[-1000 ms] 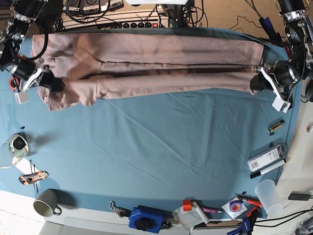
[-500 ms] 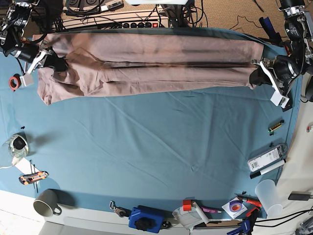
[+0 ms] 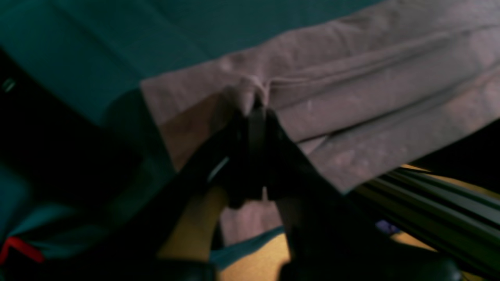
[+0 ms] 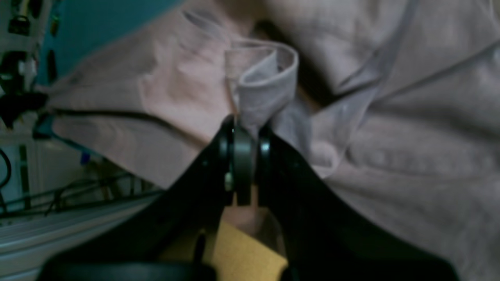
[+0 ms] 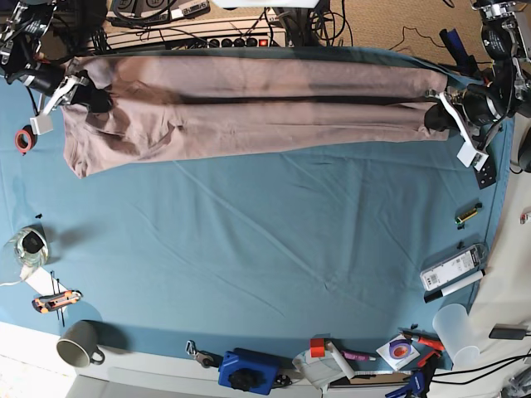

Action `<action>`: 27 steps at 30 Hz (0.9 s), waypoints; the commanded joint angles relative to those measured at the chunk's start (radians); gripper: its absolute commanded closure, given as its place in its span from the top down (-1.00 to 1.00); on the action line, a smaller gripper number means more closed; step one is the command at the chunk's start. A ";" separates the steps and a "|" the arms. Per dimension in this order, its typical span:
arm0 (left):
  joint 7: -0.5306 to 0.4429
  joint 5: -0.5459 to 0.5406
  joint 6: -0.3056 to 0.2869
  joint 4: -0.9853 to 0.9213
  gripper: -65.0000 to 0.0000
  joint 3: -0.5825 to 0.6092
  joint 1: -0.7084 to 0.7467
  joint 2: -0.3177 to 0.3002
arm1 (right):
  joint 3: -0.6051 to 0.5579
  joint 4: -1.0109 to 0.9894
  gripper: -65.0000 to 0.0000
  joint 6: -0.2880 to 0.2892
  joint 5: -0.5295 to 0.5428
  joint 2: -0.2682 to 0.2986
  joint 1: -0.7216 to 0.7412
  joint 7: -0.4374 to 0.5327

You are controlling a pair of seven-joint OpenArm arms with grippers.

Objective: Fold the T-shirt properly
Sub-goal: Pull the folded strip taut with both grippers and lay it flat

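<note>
The pink-beige T-shirt (image 5: pixel 249 104) lies stretched in a long folded band across the far edge of the blue table cloth (image 5: pixel 265 240). My left gripper (image 5: pixel 433 115) is at the band's right end, shut on a pinch of the shirt's edge (image 3: pixel 250 97). My right gripper (image 5: pixel 90 98) holds the band's left end, shut on a rolled fold of fabric (image 4: pixel 265 82). A lower flap of the shirt (image 5: pixel 83 157) hangs toward the near side at the left end. Both arms stand at the table's far corners.
A grey mug (image 5: pixel 79 344), a cutter (image 5: pixel 56 300) and a tape roll (image 5: pixel 23 141) lie at the left edge. A blue device (image 5: pixel 247 371), pens, a plastic cup (image 5: pixel 458 332) and a white remote (image 5: pixel 452 268) sit along the front and right. Cables and a power strip (image 5: pixel 224 37) run behind.
Both grippers have carried the shirt's near edge a little farther toward the far side. The band is now narrower and lies closer to the table's back edge.
</note>
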 commanded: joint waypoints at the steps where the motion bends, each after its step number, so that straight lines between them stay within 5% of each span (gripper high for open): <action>1: -0.021 0.000 -0.001 0.017 -1.00 -0.009 -0.005 -0.019 | 0.012 0.016 -1.00 0.001 0.024 0.021 0.002 0.017; 5: -0.031 -0.001 -0.001 0.017 -0.94 -0.009 -0.005 -0.019 | 0.012 0.016 -1.00 0.001 0.024 0.021 0.002 0.017; 7: -0.031 -0.001 -0.001 0.017 -0.48 -0.009 -0.005 -0.019 | 0.012 0.016 -0.98 0.001 0.024 0.022 0.002 0.017; 9: -0.032 -0.001 -0.001 0.017 -0.10 -0.009 -0.002 -0.019 | 0.012 0.016 -0.72 0.001 0.024 0.022 0.003 0.017; 11: -0.039 -0.001 -0.001 0.017 0.07 -0.009 0.004 -0.019 | 0.012 0.016 -0.50 0.001 0.024 0.022 0.002 0.017; 18: -0.113 0.052 0.000 0.014 0.08 -0.005 0.023 0.013 | 0.012 0.016 -0.43 0.001 0.024 0.023 0.003 0.017; 27: -0.171 0.349 0.000 -0.049 0.08 0.022 0.025 0.095 | 0.012 0.016 -0.43 0.001 0.024 0.024 0.003 0.017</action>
